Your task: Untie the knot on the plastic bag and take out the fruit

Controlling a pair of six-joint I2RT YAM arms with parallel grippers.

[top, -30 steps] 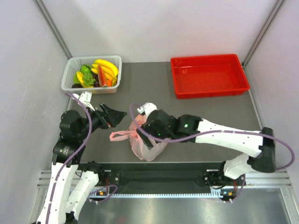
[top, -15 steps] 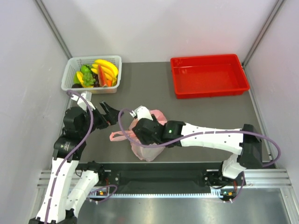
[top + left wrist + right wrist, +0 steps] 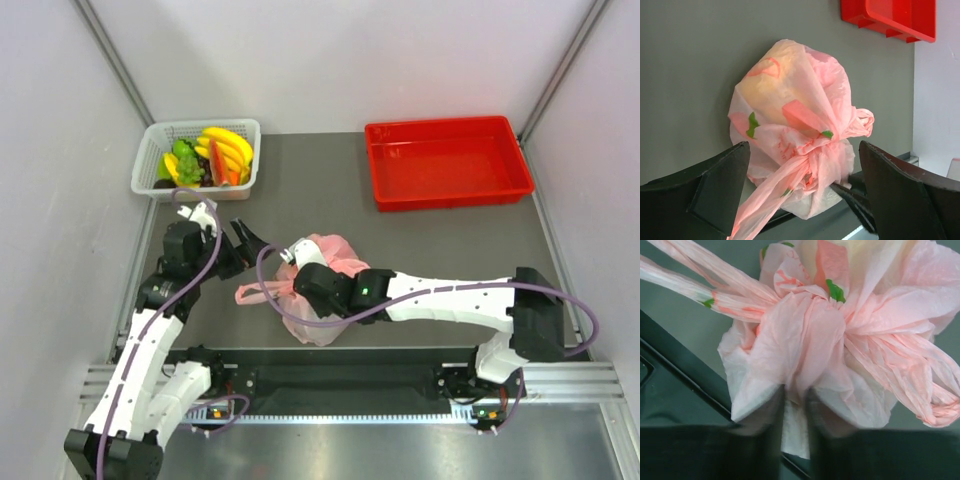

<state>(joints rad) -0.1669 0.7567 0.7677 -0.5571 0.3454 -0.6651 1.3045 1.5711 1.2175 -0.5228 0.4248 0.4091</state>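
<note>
The pink plastic bag [image 3: 320, 290] lies tied near the table's front edge. Its knot [image 3: 816, 149] is a bunched twist on the near side, and one loose handle strip [image 3: 250, 292] trails to the left. The fruit is inside the bag; only a pale yellowish shape [image 3: 769, 86] shows through the film. My right gripper [image 3: 297, 283] [image 3: 796, 405] has its blurred fingers close together, pinching a fold of film just below the knot. My left gripper [image 3: 250, 240] [image 3: 805, 200] stands wide open to the bag's upper left, facing the knot without touching it.
A white basket [image 3: 150, 150] with larger bananas, grapes and red-orange slices stands at the back left. A red tray [image 3: 447, 190] is at the back right. A black rail [image 3: 340, 358] runs along the front edge right under the bag.
My right gripper has lowered onto the bag and its jaws have closed from wide open onto the film. The left arm has lowered, still open.
</note>
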